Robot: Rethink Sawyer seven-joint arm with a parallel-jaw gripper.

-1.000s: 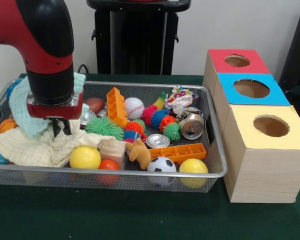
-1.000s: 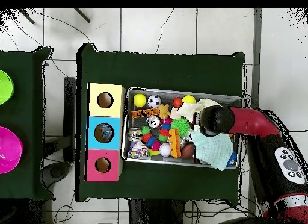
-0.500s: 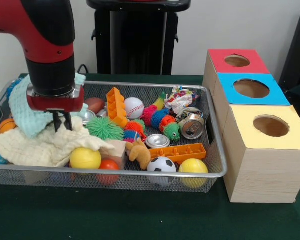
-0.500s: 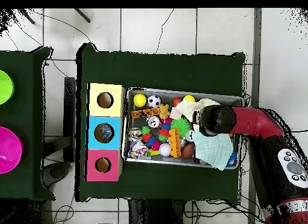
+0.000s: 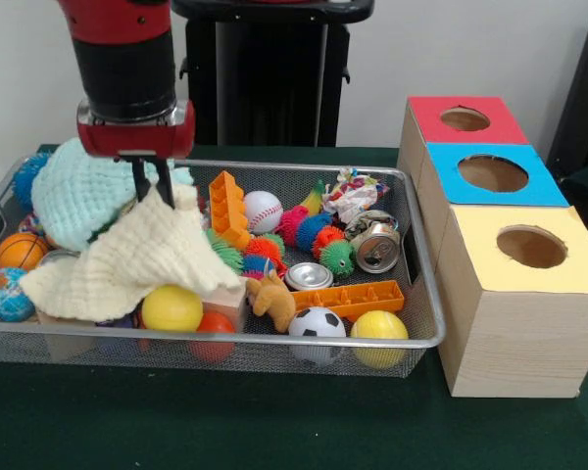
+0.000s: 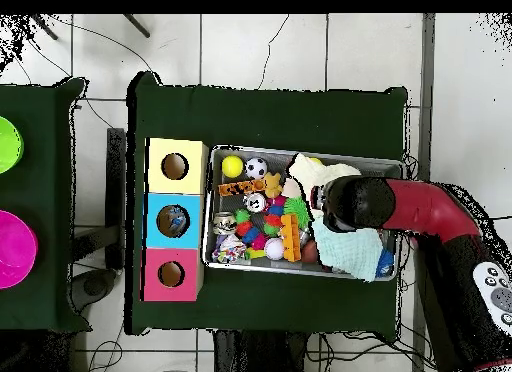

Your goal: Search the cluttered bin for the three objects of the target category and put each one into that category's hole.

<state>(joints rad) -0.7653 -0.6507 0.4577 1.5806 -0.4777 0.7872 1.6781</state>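
Note:
The wire mesh bin (image 5: 421, 323) (image 6: 300, 153) holds balls, cans, toys and cloths. My gripper (image 5: 153, 186) hangs over its left part and is shut on a pale yellow cloth (image 5: 142, 259), lifting one corner so it drapes down over a yellow ball (image 5: 171, 308). From above, the cloth (image 6: 305, 175) pokes out beside the arm. A mint cloth (image 5: 78, 196) (image 6: 350, 250) lies behind it. The red-topped box's hole (image 5: 465, 118) (image 6: 170, 274) is at the back right of the front view, beyond the blue box (image 5: 493, 173) and yellow box (image 5: 531, 247).
In the bin: a baseball (image 5: 263, 211), soccer ball (image 5: 317, 323), yellow ball (image 5: 378, 326), crushed cans (image 5: 377, 247), orange blocks (image 5: 351, 299), spiky toys (image 5: 309, 235), an orange ball (image 5: 22, 250), a globe ball (image 5: 5, 294). Green table cloth (image 5: 274, 421) lies in front.
My gripper has risen and shifted right in the front view, pulling the pale yellow cloth up with it. Balls at the bin's left are uncovered.

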